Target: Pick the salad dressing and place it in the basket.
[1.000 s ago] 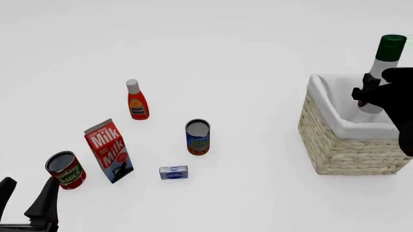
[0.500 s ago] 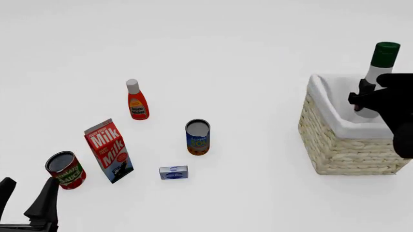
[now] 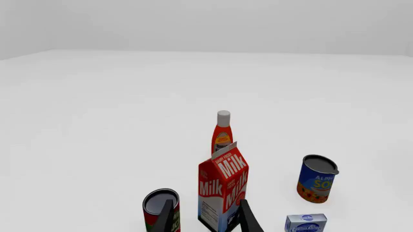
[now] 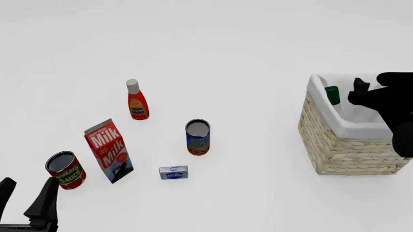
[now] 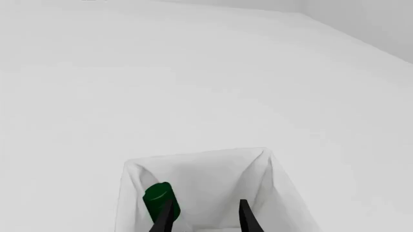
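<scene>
Salad dressing in basket, both grippers empty.
Left wrist: left gripper parted, empty, near milk carton.
Front: salad dressing lies inside basket, green cap showing.
Right wrist: right gripper parted, empty, over basket.

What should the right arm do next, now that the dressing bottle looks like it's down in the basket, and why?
Probably lift the right gripper straight up and away. The salad dressing lies inside the basket, only its green cap showing against the lining, and the fingers stand apart with nothing between them. Rising first should keep the arm off the rim.
</scene>
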`<state>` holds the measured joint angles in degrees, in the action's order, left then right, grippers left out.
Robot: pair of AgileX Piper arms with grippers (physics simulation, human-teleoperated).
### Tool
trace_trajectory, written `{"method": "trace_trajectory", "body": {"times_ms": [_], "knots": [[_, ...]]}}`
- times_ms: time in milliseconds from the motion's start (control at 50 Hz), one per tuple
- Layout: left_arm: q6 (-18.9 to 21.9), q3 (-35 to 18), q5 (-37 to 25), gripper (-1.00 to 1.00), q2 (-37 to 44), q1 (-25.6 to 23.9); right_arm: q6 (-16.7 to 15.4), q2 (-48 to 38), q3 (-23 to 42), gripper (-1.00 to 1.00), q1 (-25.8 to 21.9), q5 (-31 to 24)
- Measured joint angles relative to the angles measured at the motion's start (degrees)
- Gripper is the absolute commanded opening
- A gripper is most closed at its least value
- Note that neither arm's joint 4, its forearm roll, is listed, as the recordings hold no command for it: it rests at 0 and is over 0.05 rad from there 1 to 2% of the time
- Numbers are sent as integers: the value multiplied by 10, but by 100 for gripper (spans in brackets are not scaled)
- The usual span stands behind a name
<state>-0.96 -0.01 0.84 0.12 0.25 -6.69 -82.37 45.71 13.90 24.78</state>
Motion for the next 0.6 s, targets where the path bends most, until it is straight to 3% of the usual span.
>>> {"method": "trace_trajectory", "body": {"times_ms": [600], "knots": [[-1, 0, 4, 100, -1, -1, -3, 57, 0, 100, -10, -29]]}}
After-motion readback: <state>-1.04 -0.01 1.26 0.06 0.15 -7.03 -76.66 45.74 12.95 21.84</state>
